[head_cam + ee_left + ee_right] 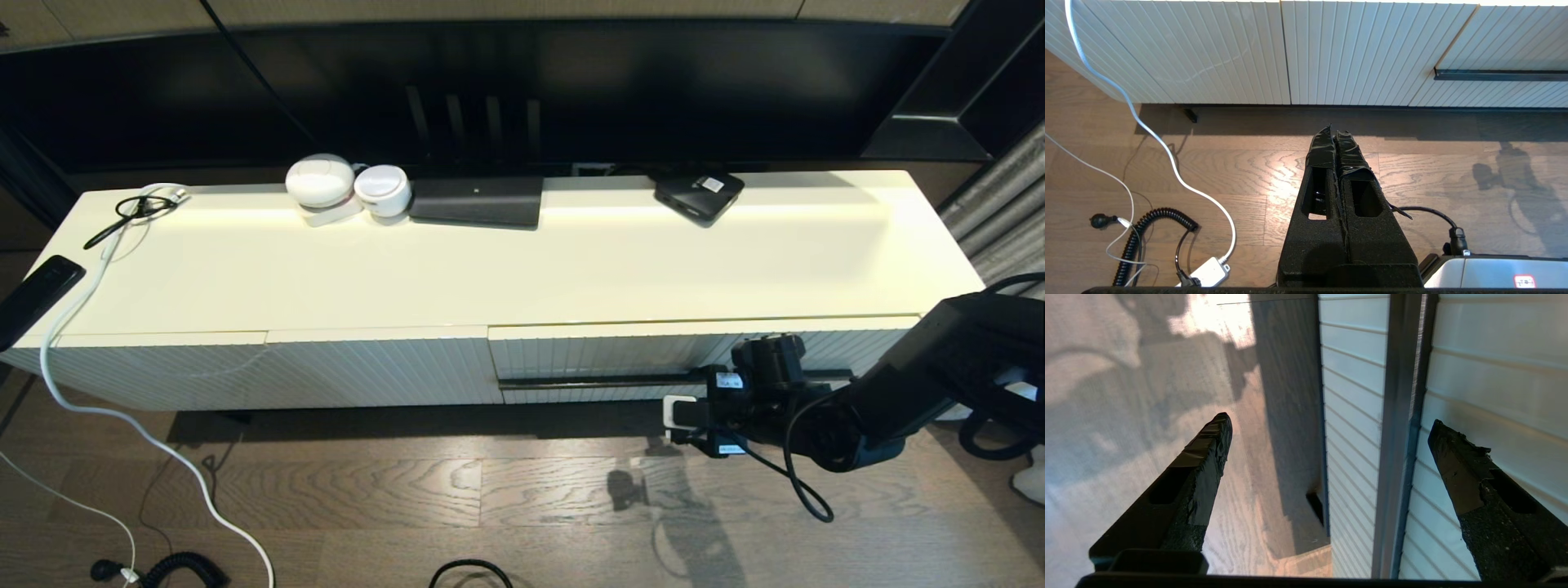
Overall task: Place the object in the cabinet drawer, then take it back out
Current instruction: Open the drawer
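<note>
The cabinet drawer (pixel 604 355) is closed, its ribbed cream front crossed by a long thin black handle bar (pixel 596 381). My right gripper (pixel 686 416) hovers low in front of that bar's right part. In the right wrist view the gripper (pixel 1329 419) is open, one finger over the wooden floor and the other before the ribbed front (pixel 1494 375), with the handle bar (pixel 1400 416) between them, untouched. My left gripper (pixel 1333 130) is shut on nothing, parked above the floor before the cabinet; the drawer's handle bar (pixel 1498 75) shows far off. The black umbrella is out of view.
On the cabinet top (pixel 571 261) lie a flat black box with a white label (pixel 699 194), a black slab (pixel 478 201), two white round devices (pixel 320 181) and a black remote (pixel 37 298). A white cable (pixel 122 416) trails to the floor beside a coiled black cord (pixel 1151 228).
</note>
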You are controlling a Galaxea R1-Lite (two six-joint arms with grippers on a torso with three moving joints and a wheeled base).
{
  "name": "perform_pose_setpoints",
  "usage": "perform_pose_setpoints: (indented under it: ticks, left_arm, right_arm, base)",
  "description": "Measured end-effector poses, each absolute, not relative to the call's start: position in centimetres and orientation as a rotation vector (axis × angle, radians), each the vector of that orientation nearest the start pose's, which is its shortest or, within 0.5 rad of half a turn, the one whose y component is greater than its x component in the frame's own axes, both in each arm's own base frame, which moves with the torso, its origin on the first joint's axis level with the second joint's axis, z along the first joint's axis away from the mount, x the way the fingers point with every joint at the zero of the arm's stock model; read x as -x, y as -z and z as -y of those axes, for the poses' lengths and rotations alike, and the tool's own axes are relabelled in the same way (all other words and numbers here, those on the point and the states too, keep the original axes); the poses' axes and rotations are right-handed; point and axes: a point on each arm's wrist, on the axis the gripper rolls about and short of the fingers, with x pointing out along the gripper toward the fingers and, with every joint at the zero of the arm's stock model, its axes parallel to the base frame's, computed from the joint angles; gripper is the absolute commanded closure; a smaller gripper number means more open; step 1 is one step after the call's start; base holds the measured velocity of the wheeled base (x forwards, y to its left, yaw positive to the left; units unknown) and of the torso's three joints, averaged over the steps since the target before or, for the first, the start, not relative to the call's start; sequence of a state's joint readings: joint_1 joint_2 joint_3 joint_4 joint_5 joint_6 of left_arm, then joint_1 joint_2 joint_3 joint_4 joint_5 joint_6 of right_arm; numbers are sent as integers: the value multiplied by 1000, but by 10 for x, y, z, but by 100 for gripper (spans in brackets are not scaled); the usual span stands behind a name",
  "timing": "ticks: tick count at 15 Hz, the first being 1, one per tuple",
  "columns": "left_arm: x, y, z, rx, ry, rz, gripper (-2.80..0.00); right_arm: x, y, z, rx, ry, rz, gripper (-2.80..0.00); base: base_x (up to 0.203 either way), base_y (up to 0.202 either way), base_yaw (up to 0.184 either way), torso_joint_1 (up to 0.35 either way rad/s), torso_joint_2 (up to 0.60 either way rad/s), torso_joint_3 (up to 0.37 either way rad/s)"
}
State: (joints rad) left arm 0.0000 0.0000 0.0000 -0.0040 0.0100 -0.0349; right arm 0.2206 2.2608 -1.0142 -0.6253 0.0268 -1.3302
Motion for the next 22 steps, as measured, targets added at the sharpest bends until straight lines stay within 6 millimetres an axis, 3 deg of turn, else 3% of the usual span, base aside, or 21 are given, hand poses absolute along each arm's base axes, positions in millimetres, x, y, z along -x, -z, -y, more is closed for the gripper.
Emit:
perform_pose_setpoints:
  ticks: [12,22]
  left_arm:
    - [23,-76,0,34,-10,4,0]
    - [23,-76,0,35,-10,3,0]
  right_arm:
    - [-395,-17,-87,1337,-630,-396,-280]
    - [-373,3,-83,1331,-679,-464,-280]
  base:
    - [0,0,0,0,0,0]
    - [0,0,0,0,0,0]
